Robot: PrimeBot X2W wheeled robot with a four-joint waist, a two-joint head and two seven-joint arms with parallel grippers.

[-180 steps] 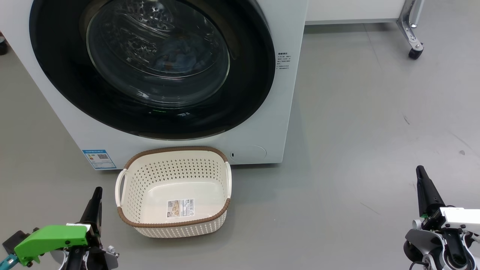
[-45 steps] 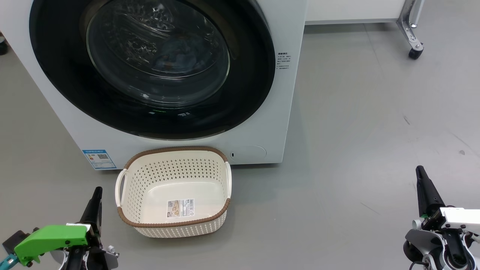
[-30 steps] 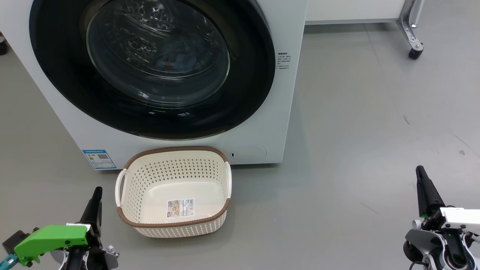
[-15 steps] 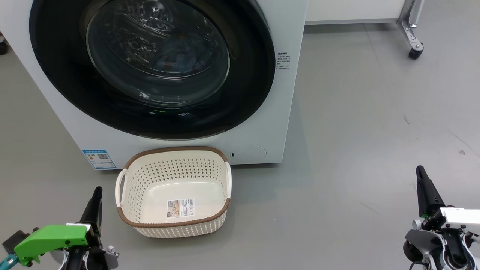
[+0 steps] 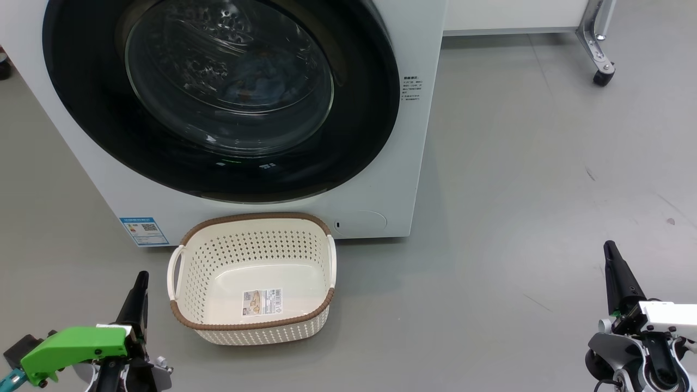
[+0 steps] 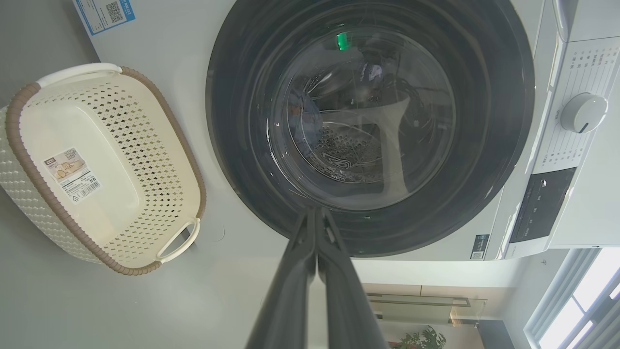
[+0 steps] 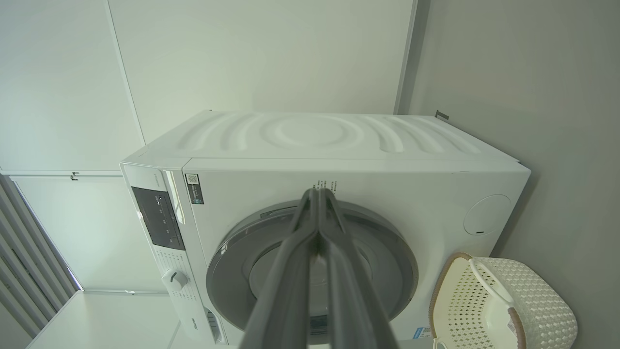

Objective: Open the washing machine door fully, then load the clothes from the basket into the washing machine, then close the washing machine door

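Your right end effector (image 7: pixel 317 195) rises from the bottom edge with its two dark fingers pressed together, the tips lying over the rim of the washing machine door (image 7: pixel 387 261). The view is rolled sideways. The washing machine (image 7: pixel 315 140) lies across the frame, its door closed flat against the front. The dark control panel (image 7: pixel 157 218) and white dial (image 7: pixel 174 279) are at left. The basket (image 7: pixel 503 300) stands on the grey floor (image 7: pixel 533 72) at lower right, just beside the machine's front.

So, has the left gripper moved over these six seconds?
No. The left gripper sits just as far left of the basket as before.
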